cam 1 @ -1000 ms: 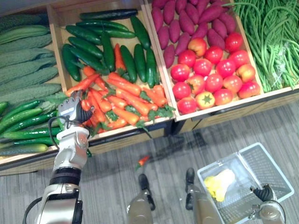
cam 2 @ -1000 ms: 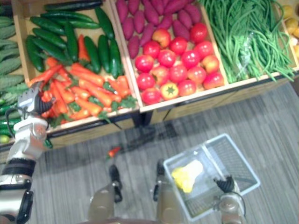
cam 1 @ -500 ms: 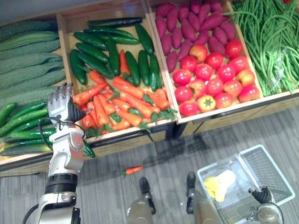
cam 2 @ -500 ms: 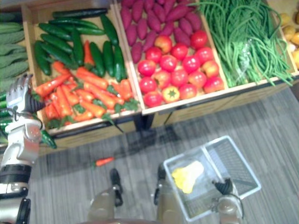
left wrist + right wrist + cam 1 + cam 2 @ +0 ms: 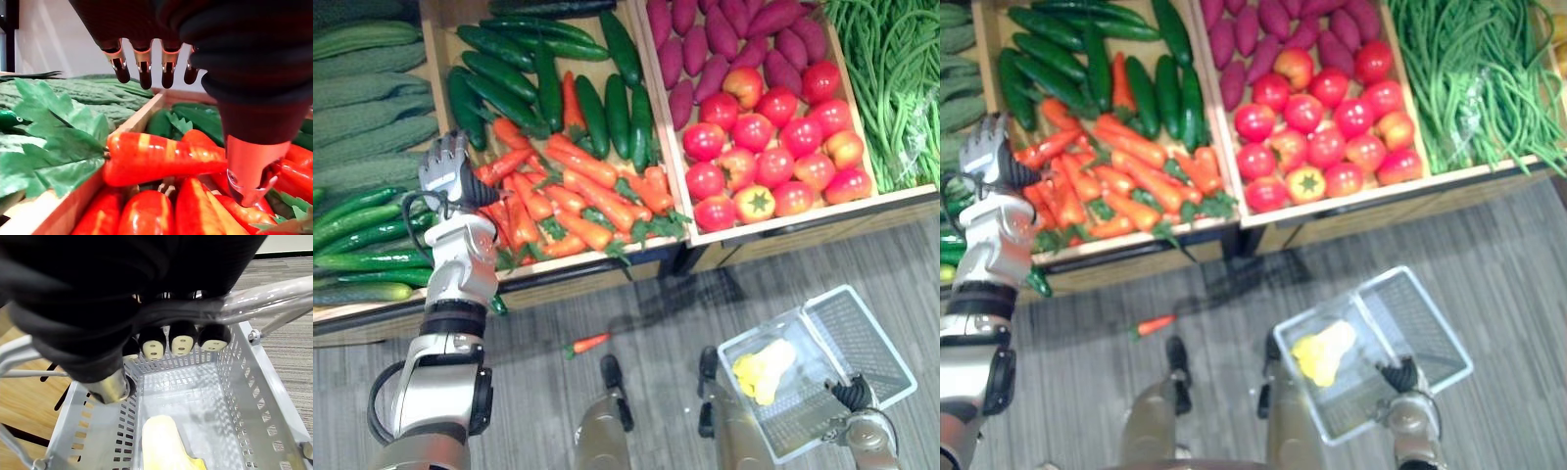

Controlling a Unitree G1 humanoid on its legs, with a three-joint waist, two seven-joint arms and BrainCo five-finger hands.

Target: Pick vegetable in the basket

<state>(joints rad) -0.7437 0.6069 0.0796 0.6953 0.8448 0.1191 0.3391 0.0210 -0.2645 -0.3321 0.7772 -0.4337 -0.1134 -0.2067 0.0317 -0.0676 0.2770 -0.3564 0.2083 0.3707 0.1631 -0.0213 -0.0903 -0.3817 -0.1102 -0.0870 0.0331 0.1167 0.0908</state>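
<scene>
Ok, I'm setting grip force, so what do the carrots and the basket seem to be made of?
Carrots: probably plastic replicas, glossy with sharp highlights and flat cloth-like leaves. Basket: pale plastic by the look, walls moulded with rows of holes. Its handle, held in the right hand, looks like shiny metal tube.

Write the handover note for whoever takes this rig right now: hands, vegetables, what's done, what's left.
Left hand: open, empty, above the carrots at their crate's left edge.
Right hand: shut on the basket handle, carrying the plastic basket.
Done: one yellow vegetable lies in the basket.
Note: a stray carrot lies on the floor before the stand.
Left: probably close on a carrot and bring it to the basket.
</scene>
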